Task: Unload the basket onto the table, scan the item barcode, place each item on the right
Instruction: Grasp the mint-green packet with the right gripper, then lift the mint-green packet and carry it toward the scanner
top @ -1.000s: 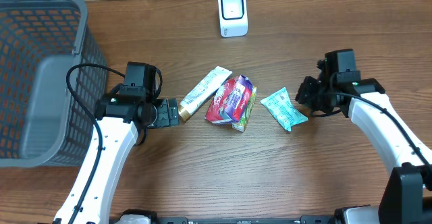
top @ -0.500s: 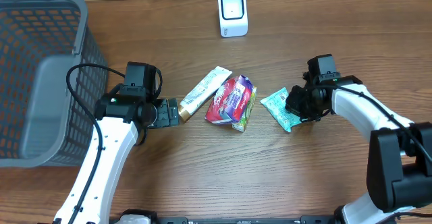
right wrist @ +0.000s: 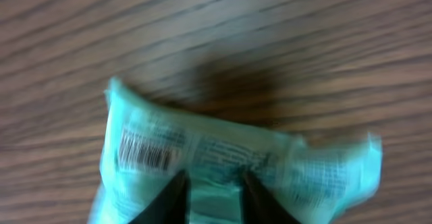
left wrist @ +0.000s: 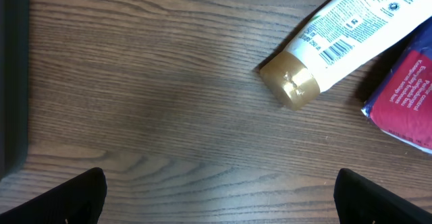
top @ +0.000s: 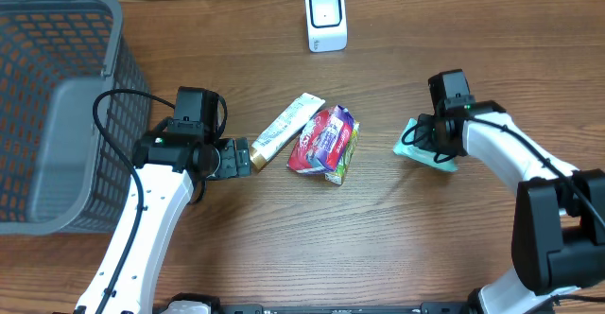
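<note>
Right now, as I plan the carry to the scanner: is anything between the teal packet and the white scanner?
Nothing visible does. Only bare table lies between the teal packet, at the right gripper, and the white scanner. The red packet and the tube lie off that line.

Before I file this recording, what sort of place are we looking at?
Most likely a mock checkout on a wooden table: a white barcode scanner stands at the far edge, a grey mesh basket sits on the left, and the goods, a gold-capped tube and a teal packet, carry barcodes.
</note>
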Available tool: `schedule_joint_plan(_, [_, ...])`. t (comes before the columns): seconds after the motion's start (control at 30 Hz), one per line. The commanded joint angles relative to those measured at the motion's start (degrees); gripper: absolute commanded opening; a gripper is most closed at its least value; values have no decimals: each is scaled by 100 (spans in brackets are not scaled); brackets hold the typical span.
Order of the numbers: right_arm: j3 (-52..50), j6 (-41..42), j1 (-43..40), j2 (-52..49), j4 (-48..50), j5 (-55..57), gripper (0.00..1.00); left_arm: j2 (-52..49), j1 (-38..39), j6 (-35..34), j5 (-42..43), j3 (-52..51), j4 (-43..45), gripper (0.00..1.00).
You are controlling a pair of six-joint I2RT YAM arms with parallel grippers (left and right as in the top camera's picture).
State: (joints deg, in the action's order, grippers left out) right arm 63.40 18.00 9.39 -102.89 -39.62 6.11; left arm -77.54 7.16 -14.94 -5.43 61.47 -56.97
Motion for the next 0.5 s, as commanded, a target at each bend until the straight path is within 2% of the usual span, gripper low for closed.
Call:
schedule_joint_plan(0.0, [1091, -234, -55, 55, -588, -184, 45, -46, 37, -94, -52, -26, 24, 100])
schedule_joint_plan(0.13, [1963, 293, -247, 280, -1644, -376, 52, -46, 37, -94, -52, -26, 24, 100])
schedule_joint_plan(0.2, [2100, 271, -490, 490, -1943, -610, 62, -46, 37, -94, -52, -26, 24, 100])
schedule_joint_plan(0.27, [2100, -94, -817, 557, -2100, -944, 70, -46, 37, -94, -52, -26, 24, 100])
schedule_joint_plan(0.37, [1943, -1102, -1360, 487, -2159, -1779, 71, -46, 37, -94, -52, -26, 24, 99])
schedule_joint_plan(0.47, [1644, -1561, -1762, 367, -2087, -1928, 71, -46, 37, -94, -52, -26, 24, 100])
